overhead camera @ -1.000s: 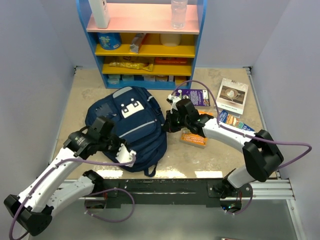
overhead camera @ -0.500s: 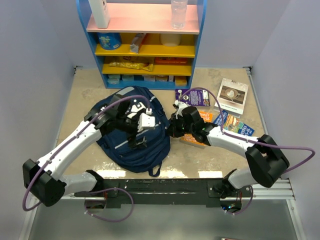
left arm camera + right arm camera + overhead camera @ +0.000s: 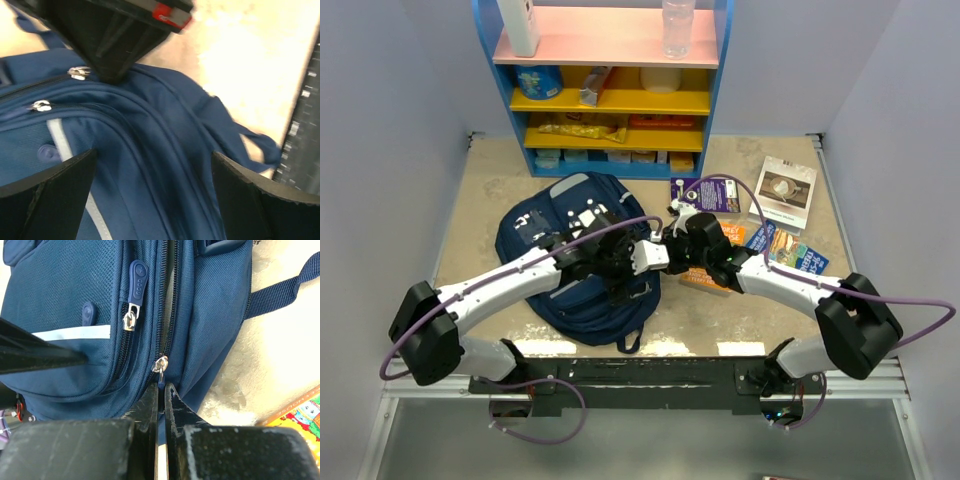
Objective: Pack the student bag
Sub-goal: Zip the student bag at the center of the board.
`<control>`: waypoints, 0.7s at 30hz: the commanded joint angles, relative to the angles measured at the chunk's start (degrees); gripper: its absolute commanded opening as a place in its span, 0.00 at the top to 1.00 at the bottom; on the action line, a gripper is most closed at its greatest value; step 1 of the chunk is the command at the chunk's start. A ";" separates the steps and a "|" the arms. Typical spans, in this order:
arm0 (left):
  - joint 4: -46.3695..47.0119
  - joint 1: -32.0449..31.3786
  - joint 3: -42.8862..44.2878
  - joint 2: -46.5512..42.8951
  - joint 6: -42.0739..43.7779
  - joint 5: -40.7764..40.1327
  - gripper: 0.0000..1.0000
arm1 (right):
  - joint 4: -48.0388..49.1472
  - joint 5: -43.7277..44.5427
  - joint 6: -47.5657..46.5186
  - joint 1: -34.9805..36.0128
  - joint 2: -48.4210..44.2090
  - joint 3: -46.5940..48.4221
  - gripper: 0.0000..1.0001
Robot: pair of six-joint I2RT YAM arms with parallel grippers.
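The left arm [image 3: 510,282] stretches far out toward the right one. The left gripper [image 3: 154,155] has its two fingers spread wide. The right arm [image 3: 775,282] bends in to meet it. The right gripper [image 3: 161,389], just beside the left one, pinches a small zip pull [image 3: 160,367] tight.

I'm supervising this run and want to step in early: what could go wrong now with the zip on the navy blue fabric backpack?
1. The right gripper pinches the small dark zipper pull only at its fingertips, so it may slip out.
2. The left gripper hangs open above the navy blue fabric backpack, holding nothing down, so the bag may drag instead of unzipping.
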 commanded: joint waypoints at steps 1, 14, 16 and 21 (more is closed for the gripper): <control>4.15 -0.55 1.67 1.85 0.29 -13.69 0.00 | 2.45 -2.16 0.60 0.50 -2.18 0.92 1.00; -0.78 1.91 6.77 -1.40 1.52 5.90 0.09 | 1.83 -2.42 0.25 0.42 -3.06 -0.31 1.00; -0.51 1.92 6.08 -1.31 1.78 3.88 0.14 | 1.66 -2.16 0.17 0.50 -3.23 -0.40 1.00; 0.54 1.48 3.53 -0.70 1.35 -0.07 0.21 | 1.31 -1.90 0.16 0.42 -3.85 -0.75 1.00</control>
